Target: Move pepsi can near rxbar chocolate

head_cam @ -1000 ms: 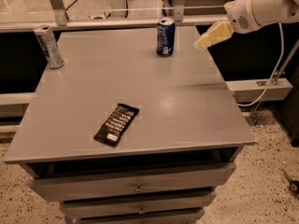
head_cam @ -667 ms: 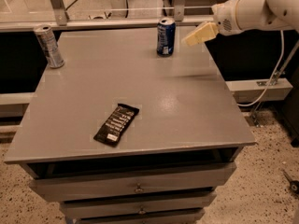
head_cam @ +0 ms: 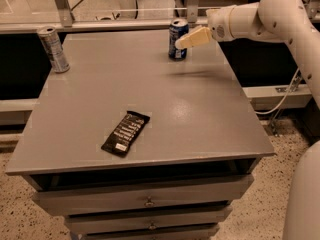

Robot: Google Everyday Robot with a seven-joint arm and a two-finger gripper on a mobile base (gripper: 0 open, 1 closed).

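Observation:
The pepsi can (head_cam: 177, 36) is dark blue with a silver top and stands upright at the far edge of the grey table (head_cam: 215, 109), right of centre. My gripper (head_cam: 186, 40) reaches in from the right on the white arm and its tan fingertips are at the can's right side. The rxbar chocolate (head_cam: 125, 133) is a flat black wrapper with white lettering. It lies near the table's front edge, left of centre, far from the can.
A slimmer silver-grey can (head_cam: 54, 49) stands at the table's far left corner. The table sits on a cabinet with drawers (head_cam: 147, 202). A metal rail and glass partition run behind the far edge. A cable hangs at the right.
My gripper has moved left along the far edge, from well right of the pepsi can to right beside it. The cans and the bar have not moved.

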